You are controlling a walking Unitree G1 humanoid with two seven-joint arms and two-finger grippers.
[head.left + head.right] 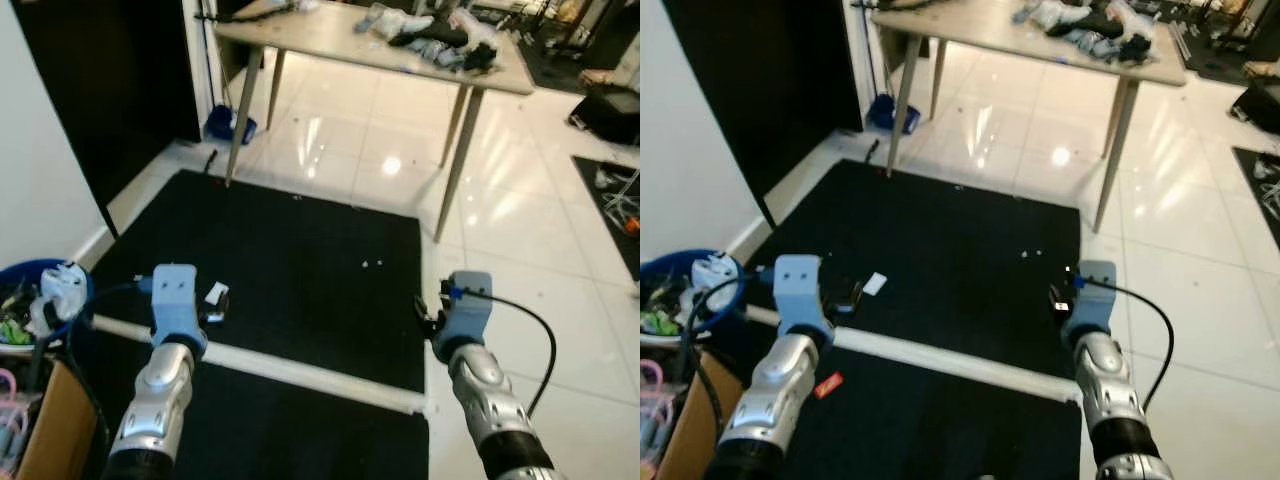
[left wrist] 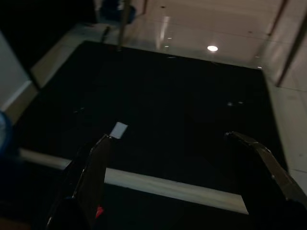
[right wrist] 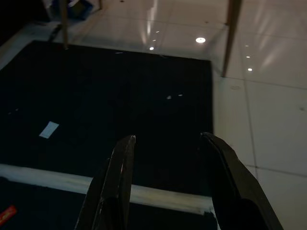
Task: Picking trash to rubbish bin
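Both arms reach forward over a black mat (image 1: 300, 260). The left end effector (image 2: 177, 158) hangs with fingers spread wide and holds nothing. The right end effector (image 3: 168, 163) is also parted and empty. A white paper scrap (image 1: 875, 284) lies on the mat just ahead of the left end effector. A red scrap (image 1: 827, 385) lies nearer, beneath the left arm. A blue bin (image 1: 40, 275) full of rubbish sits beside the left arm. Far ahead stands a worktop (image 1: 330, 35) bearing clutter.
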